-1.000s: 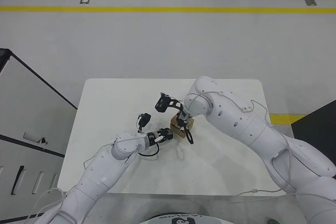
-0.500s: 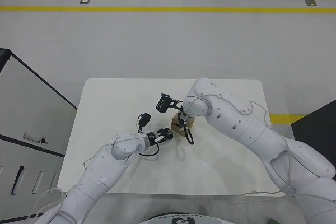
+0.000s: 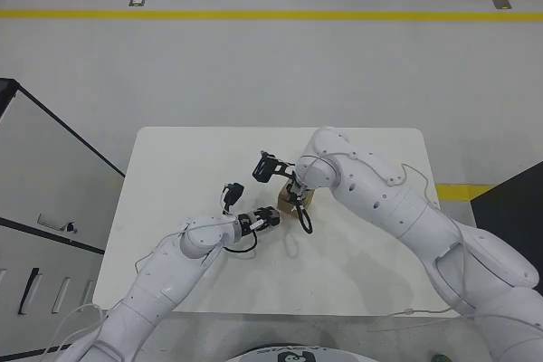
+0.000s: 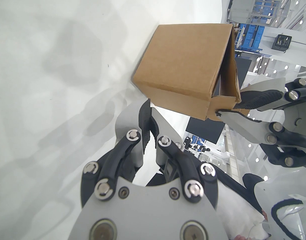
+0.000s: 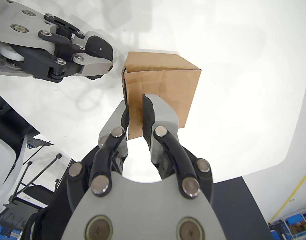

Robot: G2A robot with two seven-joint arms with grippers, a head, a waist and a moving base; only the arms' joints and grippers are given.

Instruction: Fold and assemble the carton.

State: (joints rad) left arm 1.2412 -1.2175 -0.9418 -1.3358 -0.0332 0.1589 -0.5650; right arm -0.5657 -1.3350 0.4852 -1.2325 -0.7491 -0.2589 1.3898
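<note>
The carton (image 5: 165, 81) stands near the middle of the white table (image 5: 230, 51). The right gripper (image 5: 135, 112) pinches its end flap. The left gripper (image 4: 147, 116), fingers pressed together, is just beside it. I judge this the flap-closing step: next, fold this flap inward, gently.

A white table (image 3: 362, 262) stands on a grey floor (image 3: 253, 72). A yellow line (image 3: 271, 14) runs across the floor. A grey box (image 3: 36, 172) stands beside the table.

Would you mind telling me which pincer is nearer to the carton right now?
Right. The right pincer is clamped on a flap of the carton; the left pincer sits shut just beside the carton's corner, seemingly not touching.
</note>
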